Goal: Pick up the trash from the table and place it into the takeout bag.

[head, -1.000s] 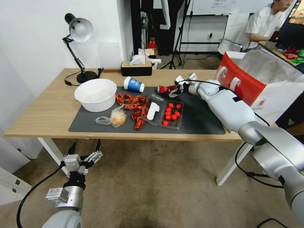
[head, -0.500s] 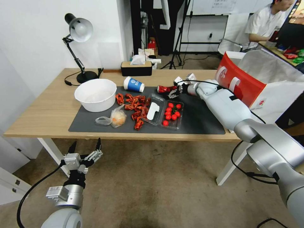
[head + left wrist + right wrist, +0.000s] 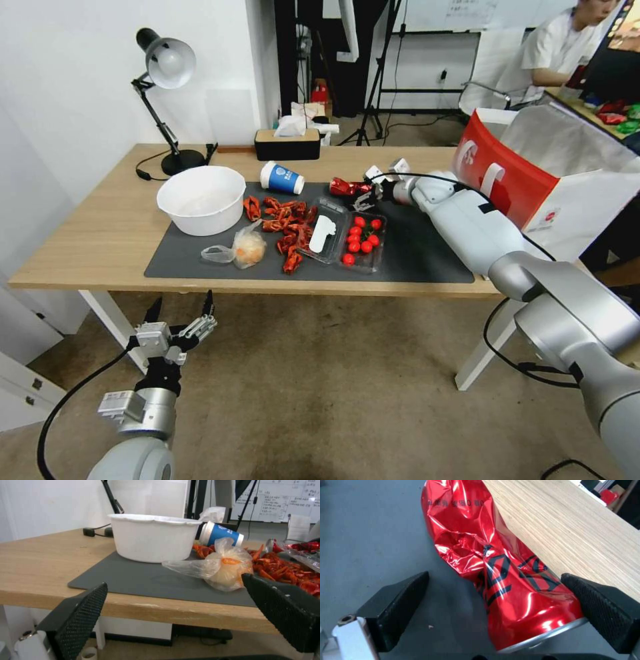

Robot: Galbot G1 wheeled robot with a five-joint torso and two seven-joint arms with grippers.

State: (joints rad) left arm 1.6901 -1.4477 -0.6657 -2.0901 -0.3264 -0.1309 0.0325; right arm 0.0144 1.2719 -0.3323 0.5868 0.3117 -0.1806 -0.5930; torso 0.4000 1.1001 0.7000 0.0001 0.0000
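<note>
The crushed red can [image 3: 343,187] lies at the back edge of the dark mat [image 3: 427,257] on the table [image 3: 93,233]. My right gripper [image 3: 366,191] is open around its near end; in the right wrist view the can [image 3: 493,562] rests between the two fingers of that gripper [image 3: 495,577], with a gap on one side. The red-and-white takeout bag [image 3: 507,175] stands open at the table's right end. A blue-and-white paper cup [image 3: 281,178] lies on its side, and a clear plastic bag with an orange lump [image 3: 248,247] lies near the front. My left gripper [image 3: 181,303] is held open in front of the table's front edge.
A white bowl [image 3: 201,199], scattered red shells [image 3: 287,223] and a clear tray of cherry tomatoes [image 3: 361,239] sit on the mat. A desk lamp [image 3: 167,67] and a tissue box [image 3: 287,143] stand at the back. The cup [image 3: 221,532] and plastic bag [image 3: 223,570] face the left gripper [image 3: 175,581].
My right gripper has come down a little around the can. The left arm has stayed still.
</note>
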